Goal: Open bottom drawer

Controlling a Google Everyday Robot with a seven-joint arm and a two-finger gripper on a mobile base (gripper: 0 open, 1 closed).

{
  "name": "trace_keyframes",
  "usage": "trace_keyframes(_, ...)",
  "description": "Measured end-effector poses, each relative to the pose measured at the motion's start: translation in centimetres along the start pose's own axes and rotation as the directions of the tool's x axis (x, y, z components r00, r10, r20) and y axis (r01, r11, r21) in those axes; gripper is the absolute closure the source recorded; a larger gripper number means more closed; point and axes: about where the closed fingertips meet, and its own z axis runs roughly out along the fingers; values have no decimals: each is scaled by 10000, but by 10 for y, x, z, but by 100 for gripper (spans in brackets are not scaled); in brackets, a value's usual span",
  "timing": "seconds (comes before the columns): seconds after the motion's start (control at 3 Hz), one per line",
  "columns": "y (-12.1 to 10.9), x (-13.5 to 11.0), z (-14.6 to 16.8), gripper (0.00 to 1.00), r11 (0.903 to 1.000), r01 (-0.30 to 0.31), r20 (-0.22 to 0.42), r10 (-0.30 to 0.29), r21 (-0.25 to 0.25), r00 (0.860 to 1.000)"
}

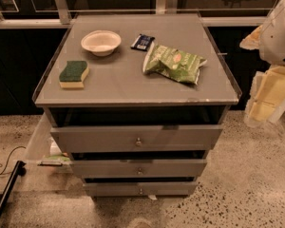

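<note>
One gripper (260,109) angled downward, well right of bottom drawer (140,189)

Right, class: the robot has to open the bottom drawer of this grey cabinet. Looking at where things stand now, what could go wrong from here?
1. The end effector hangs right of the cabinet, far from the bottom drawer; its path down could clip the tabletop corner.
2. The bottom drawer's knob is small and sits just under the middle drawer's knob, so it might catch the wrong one or slip off.
</note>
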Motion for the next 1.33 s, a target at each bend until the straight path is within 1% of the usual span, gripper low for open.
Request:
trace_keyframes(0.33, 0, -1, 1, 0, 9999, 89, -68, -88, 112, 9999)
trace_keyframes(0.67, 12, 4, 21, 0, 9993, 347, 143, -345, -115, 9993)
trace_keyframes(1.0, 40, 25, 65, 0, 9953, 821, 924, -770, -523, 9927)
trace_keyframes(1.33, 65, 48, 112, 0, 9944, 836, 2170, -679, -640, 9738)
